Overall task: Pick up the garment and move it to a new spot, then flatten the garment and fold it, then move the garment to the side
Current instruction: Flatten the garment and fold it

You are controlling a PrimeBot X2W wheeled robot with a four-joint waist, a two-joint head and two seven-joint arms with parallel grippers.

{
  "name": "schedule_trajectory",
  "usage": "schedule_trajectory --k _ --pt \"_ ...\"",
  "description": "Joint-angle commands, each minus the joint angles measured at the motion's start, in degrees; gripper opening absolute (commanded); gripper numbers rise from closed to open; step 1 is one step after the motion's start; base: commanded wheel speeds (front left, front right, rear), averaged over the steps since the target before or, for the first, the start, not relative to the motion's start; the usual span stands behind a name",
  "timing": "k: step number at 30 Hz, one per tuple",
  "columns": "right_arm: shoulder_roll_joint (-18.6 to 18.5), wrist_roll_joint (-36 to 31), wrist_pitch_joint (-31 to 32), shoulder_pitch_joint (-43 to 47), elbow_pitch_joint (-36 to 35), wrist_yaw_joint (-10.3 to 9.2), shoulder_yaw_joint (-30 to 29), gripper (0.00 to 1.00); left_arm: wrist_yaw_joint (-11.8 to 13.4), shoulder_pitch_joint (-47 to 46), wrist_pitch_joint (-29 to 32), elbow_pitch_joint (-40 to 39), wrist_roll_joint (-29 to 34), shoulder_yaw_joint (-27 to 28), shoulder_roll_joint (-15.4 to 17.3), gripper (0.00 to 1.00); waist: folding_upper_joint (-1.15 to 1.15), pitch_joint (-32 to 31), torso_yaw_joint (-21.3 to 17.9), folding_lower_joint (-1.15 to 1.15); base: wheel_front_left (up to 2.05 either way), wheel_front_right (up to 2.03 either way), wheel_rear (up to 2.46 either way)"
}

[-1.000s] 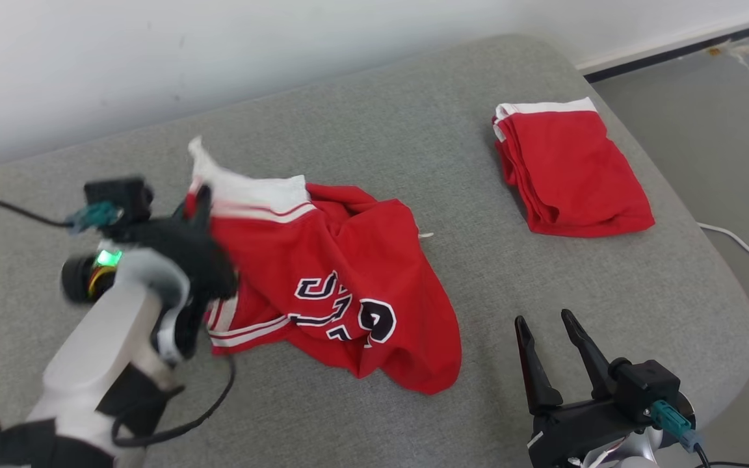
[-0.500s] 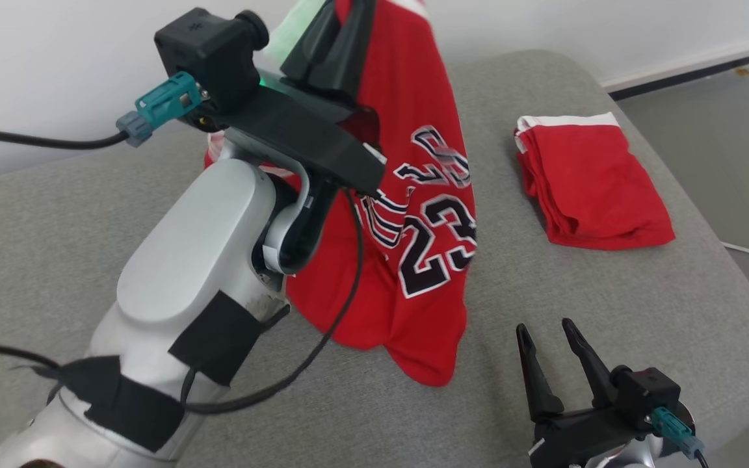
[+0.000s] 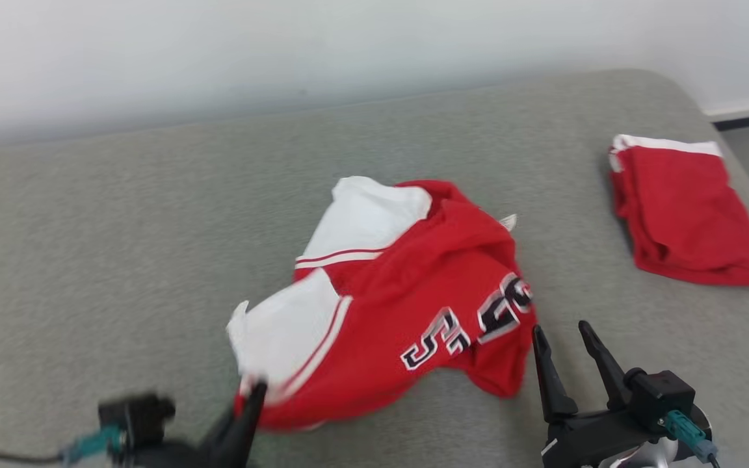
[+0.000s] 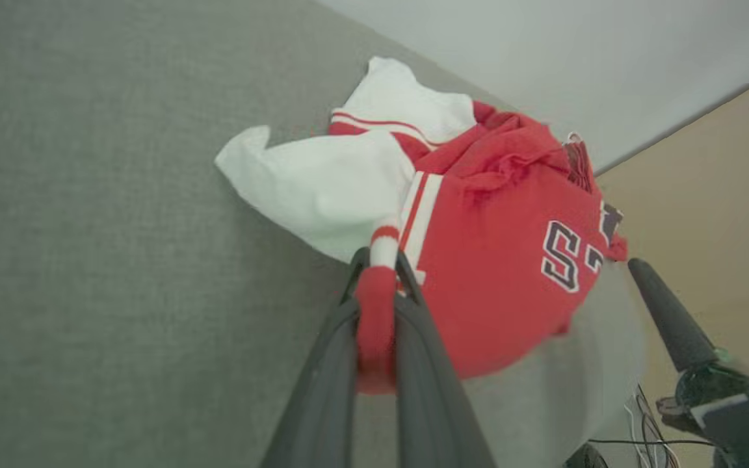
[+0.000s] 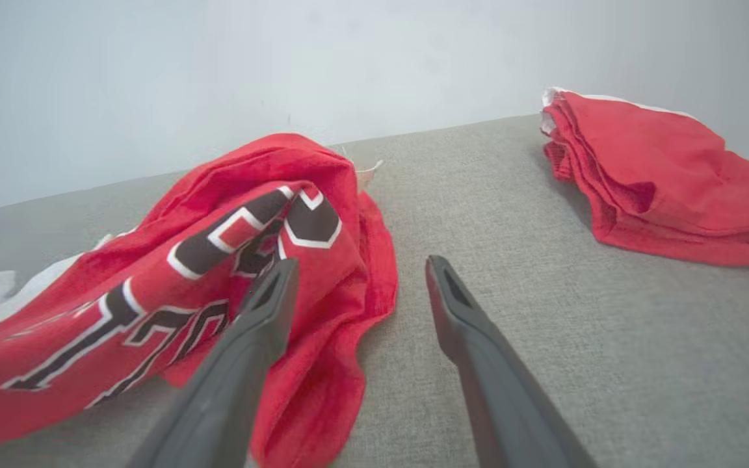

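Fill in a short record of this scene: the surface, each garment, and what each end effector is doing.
surface: grey padded surface, with a pale wall behind it
main garment: red and white jersey with dark lettering, crumpled in a heap near the middle
second garment: folded red garment, to the robot's right of the jersey and apart from it
left end effector: shut on the jersey's red and white edge
right end effector: open, gripping nothing, close beside the jersey

right hand [image 5: 359, 263] with its two dark fingers [image 5: 478, 351] spread apart and empty, crumpled red garment [image 5: 153, 286] with black-and-white lettering at left, partly behind one finger, folded red cloth [image 5: 660, 175] at upper right, grey fabric surface [image 5: 543, 325], pale wall [image 5: 218, 78] behind
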Motion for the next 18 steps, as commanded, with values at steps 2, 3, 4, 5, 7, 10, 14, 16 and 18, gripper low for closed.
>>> schedule_trajectory --k 2,3,4,5,7,10,14,16,18 --pt "-0.01 -0.65 0.37 -0.58 -0.66 -0.14 -0.18 1.00 -2.01 4.50 1.63 -1.04 -2.45 -0.48 2.80 0.00 0.00 1.35 5.73 0.01 0.00 0.00 0.00" --pt "-0.02 -0.81 0.60 -0.78 -0.79 -0.14 0.05 1.00 -2.54 5.98 2.01 -1.20 -3.36 -0.58 3.28 0.00 0.00 1.42 6.38 0.01 0.00 0.00 0.00" --pt "-0.04 -0.87 0.78 -0.92 -0.97 -0.14 0.02 1.00 -2.82 6.92 2.08 -1.18 -4.08 -0.61 3.58 0.00 0.00 1.42 7.08 0.01 0.00 0.00 0.00" --pt "-0.05 -0.91 0.91 -0.99 -1.06 -0.14 0.24 1.00 -3.13 7.43 1.90 -0.90 -4.44 -0.35 3.80 0.00 0.00 1.35 7.53 0.01 0.00 0.00 0.00" --pt "-0.03 -0.89 1.32 -0.85 -1.29 -0.14 0.68 1.00 -3.11 8.01 1.42 0.27 -4.73 -0.11 3.43 0.00 0.00 1.21 8.30 0.01 0.00 0.00 0.00" --pt "-0.04 -0.88 1.60 -0.79 -1.28 -0.14 0.88 1.00 -3.21 7.63 0.70 2.10 -4.39 0.02 2.92 0.00 0.00 0.99 8.70 0.01 0.00 0.00 0.00" --pt "-0.05 -1.10 2.20 -0.72 -1.17 -0.14 1.23 1.00 -2.06 6.91 -0.96 7.15 -2.85 -0.05 2.14 0.00 0.00 0.15 8.62 0.01 0.00 0.00 0.00" --pt "-0.05 -1.56 2.46 -0.57 -1.38 -0.14 0.88 1.00 -1.10 6.76 -2.34 9.54 -1.93 0.26 1.70 0.00 0.00 -0.36 8.35 0.01 0.00 0.00 0.00" --pt "-0.05 -2.01 2.81 -0.33 -1.64 -0.14 0.31 1.00 -0.24 7.01 -3.73 11.42 -1.32 0.60 1.17 0.33 0.00 -0.88 7.95 0.01 0.00 0.00 0.00"
